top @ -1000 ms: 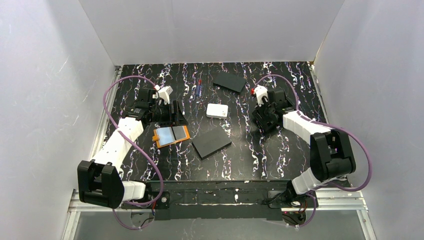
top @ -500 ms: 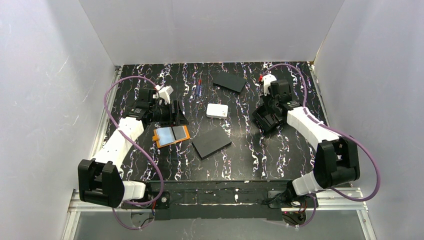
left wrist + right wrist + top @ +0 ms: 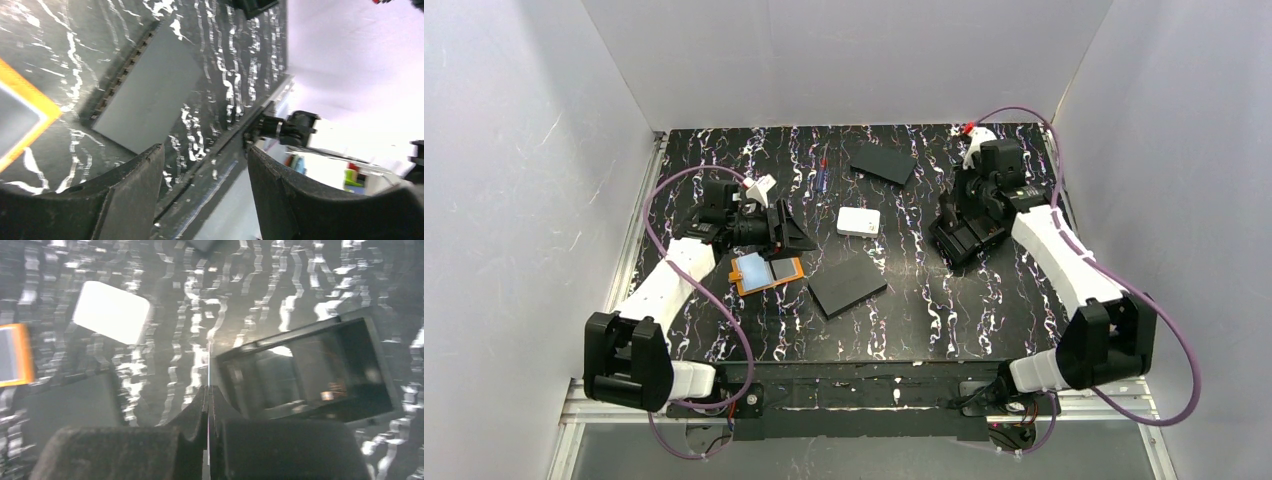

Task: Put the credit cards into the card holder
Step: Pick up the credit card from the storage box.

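- Finds the card holder point(image 3: 766, 271) lying open and flat on the table point(image 3: 924, 320), toward the left side, with an orange rim and pale blue and grey panels showing inside; cannot tell whether either panel is a card already seated.
- Shows the left claw point(image 3: 204, 152) just beyond the holder's far edge, fingers spread wide, with nothing between them.
- Shows the right claw point(image 3: 208, 390) well apart from the holder, over on the right beside an open black box point(image 3: 305, 370). Has its fingers pressed almost together on a thin pale sliver point(image 3: 208, 365), most likely a card seen edge-on, though too thin to be sure.
- Leaves a white rounded box point(image 3: 858, 221) flat on the table between the two arms, touched by neither claw.
- Reads as early in the task: holder opened and ready, one card apparently pinched, none visibly going in.
- Leaves, on that reading, carrying the pinched card across to the holder and sliding it in, then fetching any further cards and doing likewise.
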Motion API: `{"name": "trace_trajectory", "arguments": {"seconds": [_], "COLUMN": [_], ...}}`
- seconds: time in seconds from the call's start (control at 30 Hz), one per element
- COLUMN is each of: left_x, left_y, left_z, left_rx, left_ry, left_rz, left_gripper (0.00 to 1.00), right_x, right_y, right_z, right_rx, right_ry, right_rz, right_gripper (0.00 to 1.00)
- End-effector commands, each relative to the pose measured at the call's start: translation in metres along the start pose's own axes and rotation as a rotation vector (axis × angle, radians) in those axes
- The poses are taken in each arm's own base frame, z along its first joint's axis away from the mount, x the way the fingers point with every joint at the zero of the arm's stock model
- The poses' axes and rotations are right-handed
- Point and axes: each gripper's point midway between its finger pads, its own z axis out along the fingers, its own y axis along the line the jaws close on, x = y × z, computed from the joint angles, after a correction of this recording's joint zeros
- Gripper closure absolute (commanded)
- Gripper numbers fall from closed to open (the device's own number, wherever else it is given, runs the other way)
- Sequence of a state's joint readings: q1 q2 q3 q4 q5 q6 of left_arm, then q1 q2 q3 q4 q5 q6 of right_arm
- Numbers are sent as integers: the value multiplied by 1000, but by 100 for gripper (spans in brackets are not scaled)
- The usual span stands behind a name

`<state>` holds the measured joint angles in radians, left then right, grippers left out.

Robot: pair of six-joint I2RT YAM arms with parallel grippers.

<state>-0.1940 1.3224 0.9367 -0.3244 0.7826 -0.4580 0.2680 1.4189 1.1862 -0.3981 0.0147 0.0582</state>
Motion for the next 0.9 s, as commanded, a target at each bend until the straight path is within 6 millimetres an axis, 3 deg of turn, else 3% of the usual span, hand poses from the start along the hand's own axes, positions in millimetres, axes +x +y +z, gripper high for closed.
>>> {"name": "trace_trajectory", "arguments": {"seconds": [0.0,0.13,0.4,0.63,0.87], "left_x": [-2,-16,-28,-26,-16], "left_y": [-55,-84,-139,-138,-150], "left_z": [-12,-18,-25,-26,-33], "left_rx": [237,320,388,382,438], "left_ry": [-13,-62,-99,-118,-89], "left_rz": [-94,-160,-148,-170,-91], "left_gripper": [39,39,30,33,50], "right_x": [-28,-49,-70,-73,-64], "right_y": [64,118,181,219,239], "right_z": [-48,-76,-116,-141,-149], "right_rx": [-311,-651,-975,-1164,-1243], "right_ry": [-62,-146,-199,-214,-210], "right_rz": [237,436,624,653,590], "right_gripper": [99,99,99,99,99]}}
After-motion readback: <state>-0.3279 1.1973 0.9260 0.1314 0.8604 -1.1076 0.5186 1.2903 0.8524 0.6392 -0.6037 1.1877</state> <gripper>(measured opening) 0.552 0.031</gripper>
